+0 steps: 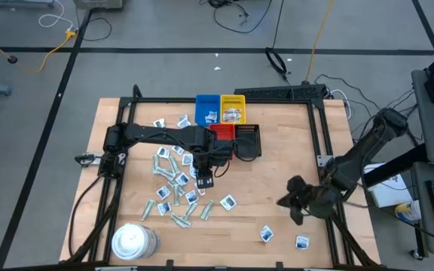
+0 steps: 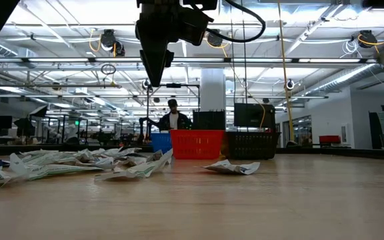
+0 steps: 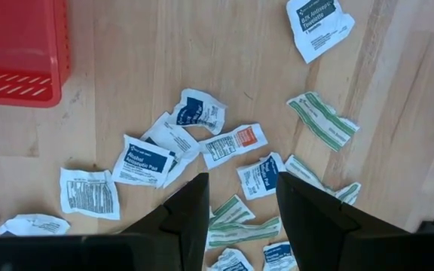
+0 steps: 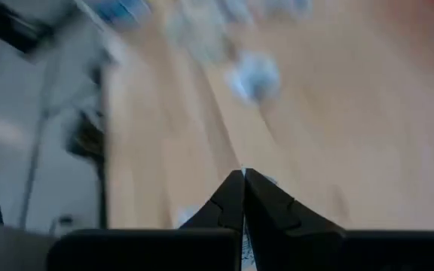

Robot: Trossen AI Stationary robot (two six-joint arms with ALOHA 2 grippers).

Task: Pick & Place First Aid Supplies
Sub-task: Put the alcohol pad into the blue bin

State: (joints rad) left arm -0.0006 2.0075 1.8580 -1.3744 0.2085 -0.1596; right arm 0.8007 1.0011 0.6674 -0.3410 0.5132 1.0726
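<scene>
The first aid supplies point(image 1: 175, 181) lie as a loose heap of small white and pale green packets left of the table's middle. In the left wrist view they show as packets point(image 3: 202, 147) flat on the wood. My left gripper point(image 1: 204, 181) point(image 3: 241, 177) hangs open above the heap's right side, pointing down and well clear of it. In the low view it is high over the table point(image 2: 155, 67). My right gripper point(image 1: 285, 202) point(image 4: 244, 175) is shut and raised over bare wood at the right. Two stray packets point(image 1: 266, 234) point(image 1: 301, 242) lie nearer the front edge. My right gripper has its fingers closed tip to tip, slanting down toward the table. A pale blurred patch point(image 4: 266, 181) shows right beside the fingertips. I cannot tell whether that is a packet caught between them or one lying on the table below.
Blue point(image 1: 206, 109), yellow point(image 1: 233, 109), red point(image 1: 221, 132) and black point(image 1: 247, 141) trays stand together at the far middle; the blue and yellow ones hold packets. A round white tub point(image 1: 132, 241) sits at the front left. One packet point(image 1: 227, 202) lies alone right of the heap.
</scene>
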